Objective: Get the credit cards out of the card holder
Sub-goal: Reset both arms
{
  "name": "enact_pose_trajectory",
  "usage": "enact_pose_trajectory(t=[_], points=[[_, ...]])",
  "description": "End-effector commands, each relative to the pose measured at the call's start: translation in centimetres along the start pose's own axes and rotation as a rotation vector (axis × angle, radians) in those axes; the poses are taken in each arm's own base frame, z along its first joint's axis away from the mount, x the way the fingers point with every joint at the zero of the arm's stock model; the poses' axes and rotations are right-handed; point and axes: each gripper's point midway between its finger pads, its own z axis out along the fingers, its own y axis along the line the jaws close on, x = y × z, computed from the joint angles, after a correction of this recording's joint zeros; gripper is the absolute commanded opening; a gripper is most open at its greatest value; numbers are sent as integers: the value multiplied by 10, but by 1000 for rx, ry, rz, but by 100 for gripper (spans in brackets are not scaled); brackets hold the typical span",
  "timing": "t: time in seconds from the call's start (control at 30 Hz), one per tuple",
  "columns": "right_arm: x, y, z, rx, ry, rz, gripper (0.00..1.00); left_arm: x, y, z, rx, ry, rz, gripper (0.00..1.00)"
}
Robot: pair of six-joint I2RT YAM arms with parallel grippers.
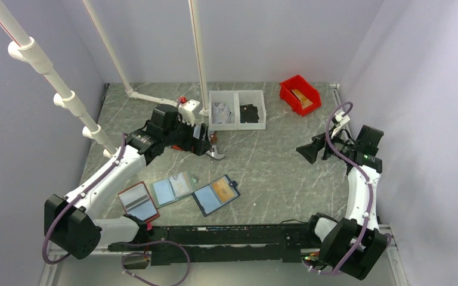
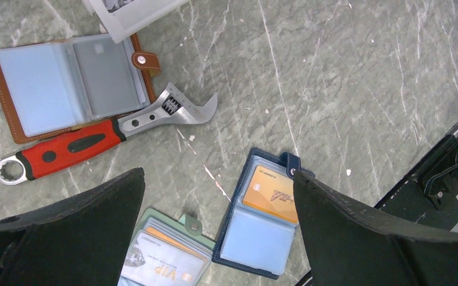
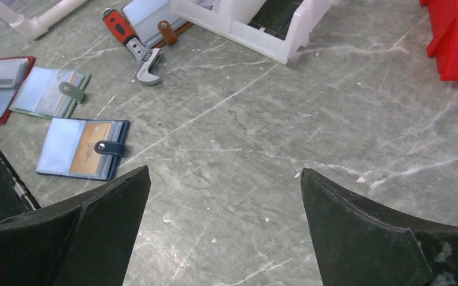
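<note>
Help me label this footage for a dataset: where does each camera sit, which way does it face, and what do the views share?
Top external: above and behind the bases, looking down on the table; left arm and right arm both show.
Left wrist: looks down through the open left pincer at the wrench and navy card holder.
Right wrist: slants down across the table toward the white bins, past the open right pincer.
Shared: all three show the wrench and navy card holder.
</note>
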Motion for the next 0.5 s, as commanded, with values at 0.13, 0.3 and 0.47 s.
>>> enact_pose_trajectory(t=[0.13,0.3,0.47], points=[[-25,-26,-2,117,-44,100,100,-21,15,-15,-84,-74,8,99],[-38,-36,-6,185,-50,137,100,-21,12,-16,-59,-70,-9,99],[-38,-30,-9,158,-16,67,100,-24,15,-20,-80,-88,-3,99]])
